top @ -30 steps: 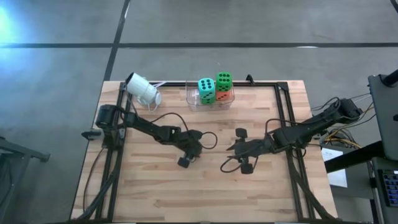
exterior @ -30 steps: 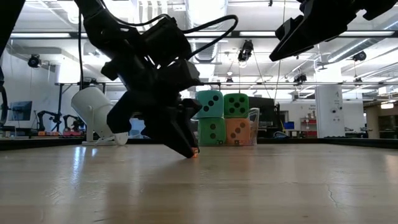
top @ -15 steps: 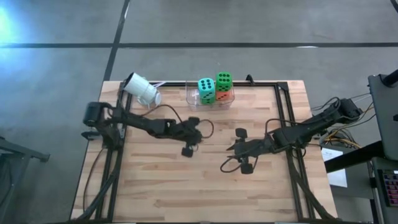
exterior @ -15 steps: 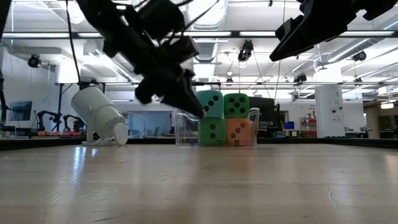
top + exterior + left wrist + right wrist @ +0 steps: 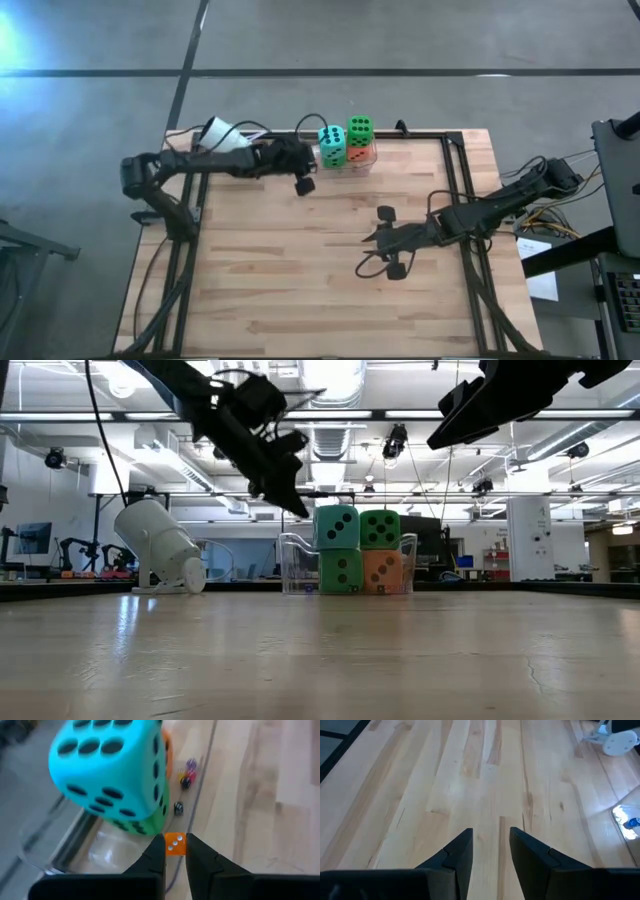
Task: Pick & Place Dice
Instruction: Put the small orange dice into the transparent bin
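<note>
Four big soft dice are stacked in a clear container at the table's far edge. They are teal, green, orange-red and a second green. My left gripper hovers just left of the teal die, shut on a tiny orange die. More tiny dice lie beside the big ones. My right gripper hangs open over the table's middle right, with nothing between its fingers. My left gripper pinches the tiny orange die by two opposite faces between its two fingertips. The fingers slant down toward the container from its left. The die is lifted clear of the table, close beside the teal die.
A white cup lies on its side at the far left corner, under the left arm. A dark frame rail runs along the table's right side. Bare wood stretches before the right gripper.
My left gripper has risen from the table's middle with the tiny orange die. It has swung toward the far edge, up to the container beside the teal die, turning as it went. The die is now lifted clear.
</note>
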